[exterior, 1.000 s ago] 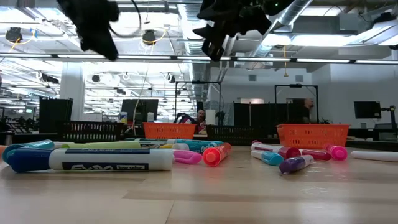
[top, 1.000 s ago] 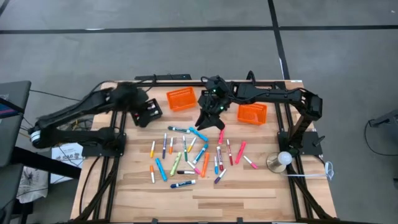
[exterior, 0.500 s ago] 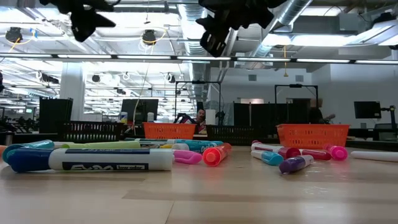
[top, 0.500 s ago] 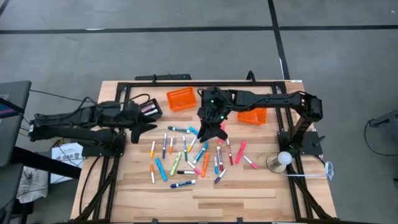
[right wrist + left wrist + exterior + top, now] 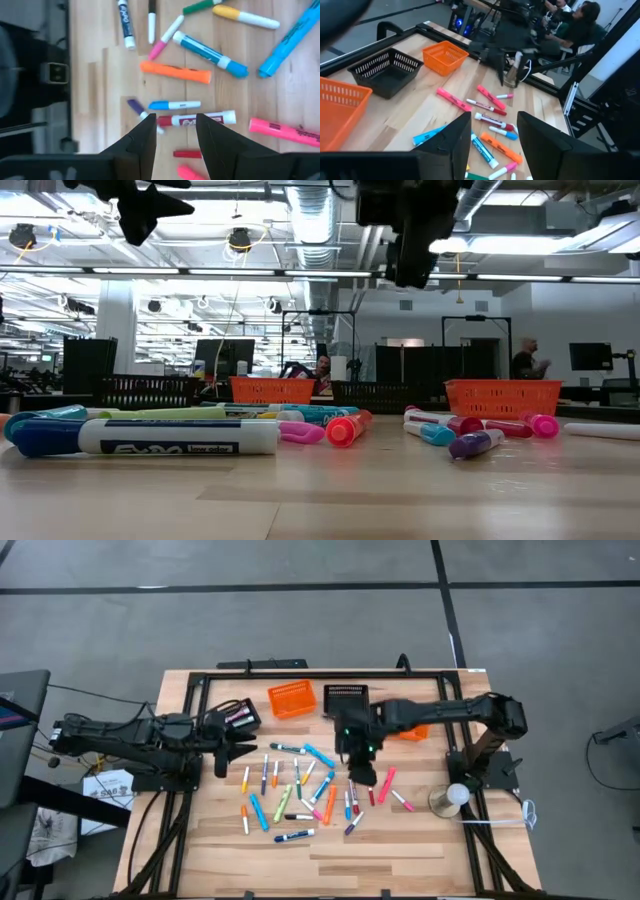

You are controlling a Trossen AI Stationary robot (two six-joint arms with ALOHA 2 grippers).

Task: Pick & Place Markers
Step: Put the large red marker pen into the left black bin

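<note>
Several markers [image 5: 310, 790] in many colours lie flat and scattered on the middle of the wooden table, and show in a row in the low view [image 5: 340, 425]. My right gripper [image 5: 360, 770] hovers open above the right part of the scatter. In its wrist view [image 5: 175, 135] a red marker with a white label [image 5: 200, 120] lies below the gap between its fingers. My left gripper [image 5: 235, 745] hangs open in the air left of the markers, beside a black basket [image 5: 238, 718]; its wrist view [image 5: 495, 145] looks across the markers. Both grippers are high in the low view.
An orange basket [image 5: 291, 698] and a black basket [image 5: 346, 697] stand at the far edge. A second orange basket [image 5: 412, 726] is partly under my right arm. A small round lamp [image 5: 450, 798] stands near the right edge. The near strip of the table is bare wood.
My right gripper has moved from beside the far baskets toward the near edge and a little right, turning as it went, and now stands over the markers. My left gripper has drawn back from over the left black basket toward the near edge and tipped closer to level. No marker has moved.
</note>
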